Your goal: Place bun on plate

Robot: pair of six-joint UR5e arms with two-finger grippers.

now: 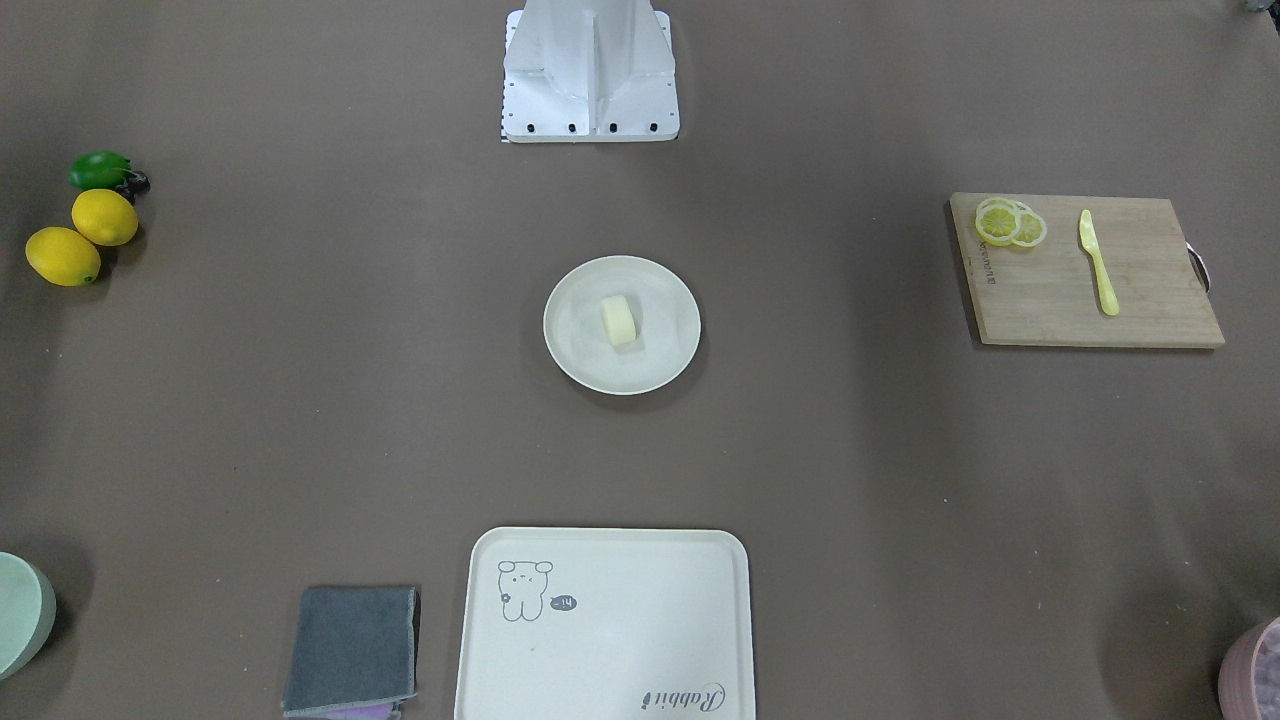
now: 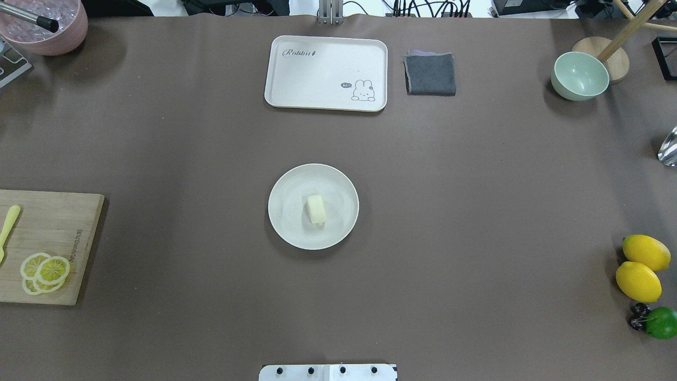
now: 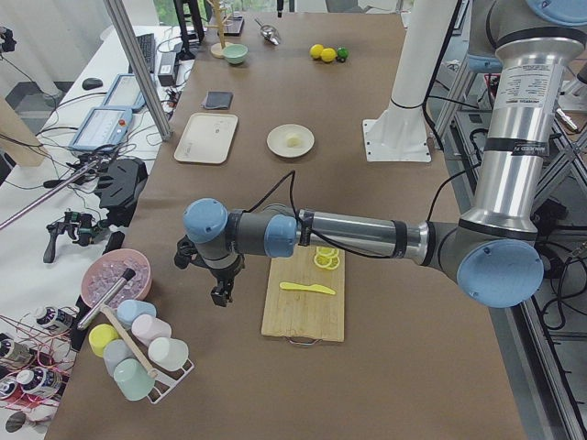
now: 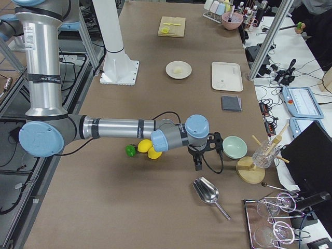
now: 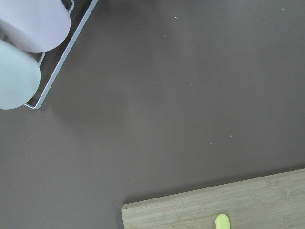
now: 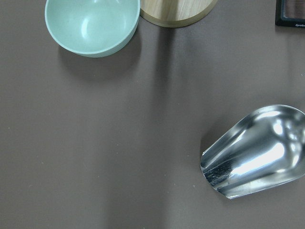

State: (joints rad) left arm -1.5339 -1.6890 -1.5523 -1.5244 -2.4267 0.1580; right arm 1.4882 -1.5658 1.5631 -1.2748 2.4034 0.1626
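Note:
The small cream-yellow bun lies near the middle of the round off-white plate at the table's centre. Nothing touches it. Neither gripper shows in the overhead or front views. In the exterior left view the left gripper hangs over bare table beside the cutting board, far from the plate. In the exterior right view the right gripper hovers near the green bowl, also far from the plate. I cannot tell whether either is open or shut.
A cream tray and grey cloth lie beyond the plate. A cutting board carries lemon slices and a yellow knife. Two lemons, a lime, a green bowl, a metal scoop and a cup rack sit at the table's ends.

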